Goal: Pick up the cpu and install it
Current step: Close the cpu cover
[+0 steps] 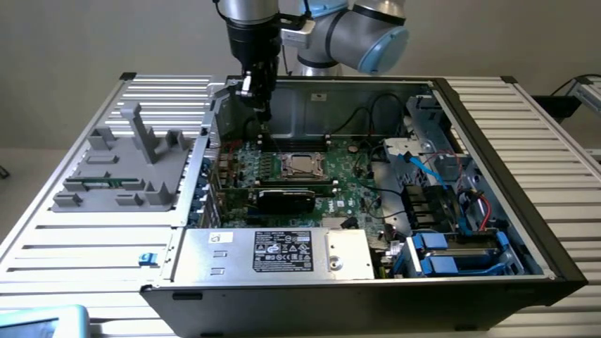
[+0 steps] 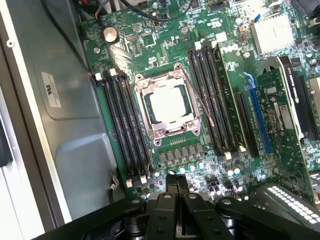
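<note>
Cpu (image 2: 167, 106) lies flat in socket (image 2: 172, 134), likely placed; gripper (image 2: 176, 181) hovers above and to one side of socket, jaws pressed together, empty.

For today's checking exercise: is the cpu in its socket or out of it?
In: the shiny square cpu lies flat inside the socket's metal frame, between the memory slots.

cpu (image 2: 169, 106) seemingly in socket (image 2: 142, 111), slots (image 2: 122, 131) flanking

I see the fingers (image 1: 264, 111) pinched together over the back of the open computer case (image 1: 376, 303); the cpu (image 1: 300, 166) lies in its socket (image 1: 283, 171) on the green board (image 1: 362, 181).
</note>
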Controlling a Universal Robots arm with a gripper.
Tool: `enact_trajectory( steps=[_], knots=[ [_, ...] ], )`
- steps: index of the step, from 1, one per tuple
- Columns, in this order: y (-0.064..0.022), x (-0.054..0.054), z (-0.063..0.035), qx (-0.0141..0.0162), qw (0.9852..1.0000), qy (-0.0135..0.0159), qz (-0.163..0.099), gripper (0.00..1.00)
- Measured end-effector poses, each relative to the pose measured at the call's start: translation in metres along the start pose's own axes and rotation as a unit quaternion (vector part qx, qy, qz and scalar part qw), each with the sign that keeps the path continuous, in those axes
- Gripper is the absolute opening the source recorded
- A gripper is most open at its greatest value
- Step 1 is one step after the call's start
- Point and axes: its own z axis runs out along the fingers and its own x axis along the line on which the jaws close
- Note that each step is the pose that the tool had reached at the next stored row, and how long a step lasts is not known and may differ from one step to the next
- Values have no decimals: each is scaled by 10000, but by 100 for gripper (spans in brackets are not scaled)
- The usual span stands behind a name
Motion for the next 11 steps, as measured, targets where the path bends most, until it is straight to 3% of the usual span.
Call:
enact_trajectory(
  steps=[6,11],
  knots=[
    [0,0,2,-10,9990,-16,446,11],
    [0,0,3,-19,9966,-30,825,11]
  ],
)
